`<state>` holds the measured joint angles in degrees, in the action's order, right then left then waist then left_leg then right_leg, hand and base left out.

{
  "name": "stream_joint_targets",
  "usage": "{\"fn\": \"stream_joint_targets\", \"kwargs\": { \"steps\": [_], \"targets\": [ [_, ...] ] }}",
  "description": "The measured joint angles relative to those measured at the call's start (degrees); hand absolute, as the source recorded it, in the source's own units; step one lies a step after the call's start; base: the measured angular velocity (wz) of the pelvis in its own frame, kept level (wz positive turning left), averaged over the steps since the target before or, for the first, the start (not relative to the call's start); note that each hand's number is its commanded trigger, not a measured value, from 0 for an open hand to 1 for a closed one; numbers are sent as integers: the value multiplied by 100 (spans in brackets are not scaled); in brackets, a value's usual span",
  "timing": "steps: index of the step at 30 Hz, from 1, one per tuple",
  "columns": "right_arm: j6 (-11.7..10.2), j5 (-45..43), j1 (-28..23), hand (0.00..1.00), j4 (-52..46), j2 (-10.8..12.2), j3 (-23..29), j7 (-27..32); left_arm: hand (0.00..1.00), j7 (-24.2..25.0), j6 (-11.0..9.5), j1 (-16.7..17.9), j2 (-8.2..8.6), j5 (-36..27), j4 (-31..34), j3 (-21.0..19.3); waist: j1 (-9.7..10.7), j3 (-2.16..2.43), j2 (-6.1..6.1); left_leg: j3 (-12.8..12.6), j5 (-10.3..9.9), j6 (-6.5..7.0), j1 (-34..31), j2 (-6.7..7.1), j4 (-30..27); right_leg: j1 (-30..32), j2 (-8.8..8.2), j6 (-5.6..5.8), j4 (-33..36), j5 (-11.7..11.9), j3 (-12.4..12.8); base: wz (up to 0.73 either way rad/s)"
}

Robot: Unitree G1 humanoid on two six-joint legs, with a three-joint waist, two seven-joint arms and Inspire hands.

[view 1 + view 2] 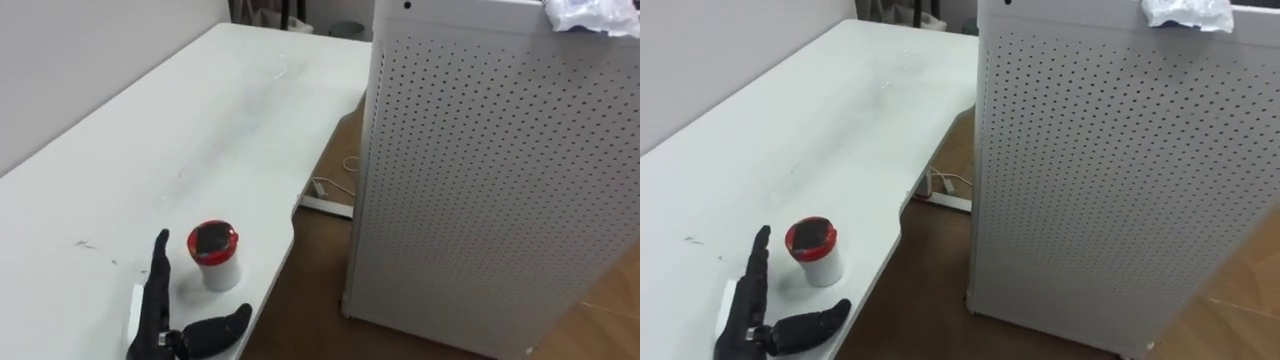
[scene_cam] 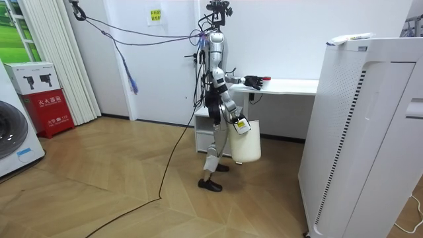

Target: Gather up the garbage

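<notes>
Over white counter, shift open, empty left hand rightward to red-lidded cup just beside its fingers, wrap the side squarely, minding white bin apparently clutched in right hand.

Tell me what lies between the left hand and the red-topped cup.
Nothing: bare table separates left hand and cup in the left eye view.

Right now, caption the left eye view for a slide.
Open left robot hand beside a red-lidded cup near the edge of the white table, perforated white cabinet alongside.
</notes>
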<state>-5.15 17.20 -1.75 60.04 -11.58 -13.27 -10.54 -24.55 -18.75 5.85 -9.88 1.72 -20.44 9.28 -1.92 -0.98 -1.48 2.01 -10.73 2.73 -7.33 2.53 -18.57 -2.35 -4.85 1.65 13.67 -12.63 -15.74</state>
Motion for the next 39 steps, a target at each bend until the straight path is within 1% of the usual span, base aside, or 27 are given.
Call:
{"fn": "stream_joint_targets", "kwargs": {
  "steps": [6,10,13,15,21,23,26,29,33,35,39],
  "targets": [
    [18,-241,-10,100,-2,7,-95,-3,0,48,10,-5,6,-10,0,-4,2,8,9,-5,1,-1,1,1,26,17,-2,0,-4,0,0,0],
    [20,-241,-11,100,-5,13,-119,-7,0,30,12,-56,27,-244,-4,-4,12,10,8,-6,4,-4,9,-1,37,18,-1,0,-4,0,6,0],
    [21,-246,-13,100,-30,31,-118,-10,0,-53,10,-76,67,-460,-21,-6,11,12,0,-33,10,-9,99,-6,105,-15,-2,0,-4,0,78,-9],
    [24,-254,-13,100,-34,45,-117,-11,0,-112,10,-132,68,-471,-121,-11,31,12,-5,-33,9,-10,150,-7,112,-59,3,1,-10,0,100,-4],
    [59,-246,-8,100,-37,42,-109,1,0,-351,10,-410,86,-690,-403,-12,42,28,-39,-106,10,-13,175,-30,111,-53,17,-8,-6,6,140,-4],
    [151,-246,-9,100,-44,42,-109,2,0,-454,12,-521,107,-786,-505,-12,42,45,-67,-127,10,-14,192,-45,112,-53,23,-15,-7,11,147,-4],
    [159,-252,-11,100,-52,42,-109,12,0,-537,26,-643,167,-787,-635,-17,44,55,-82,-154,11,-19,202,-65,111,-55,31,-28,-6,21,142,-4],
    [159,-248,-11,100,-49,43,-110,21,0,-583,48,-782,170,-838,-787,-20,51,54,-83,-162,21,-34,216,-81,115,-57,39,-39,0,28,145,0],
    [160,-247,-30,100,-27,42,-119,4,0,-612,65,-887,169,-989,-886,-30,96,51,-89,-161,26,-41,238,-89,115,-65,51,-44,3,31,158,0],
    [200,-246,-32,100,-27,44,-127,4,0,-649,83,-1000,166,-1123,-980,-39,145,49,-89,-163,27,-44,239,-93,106,-72,60,-51,2,36,177,0],
    [241,-243,-43,100,-27,44,-152,8,0,-654,96,-1156,149,-1236,-1119,-51,178,43,-84,-161,36,-55,229,-101,105,-71,70,-63,0,45,181,0]
  ]
}}
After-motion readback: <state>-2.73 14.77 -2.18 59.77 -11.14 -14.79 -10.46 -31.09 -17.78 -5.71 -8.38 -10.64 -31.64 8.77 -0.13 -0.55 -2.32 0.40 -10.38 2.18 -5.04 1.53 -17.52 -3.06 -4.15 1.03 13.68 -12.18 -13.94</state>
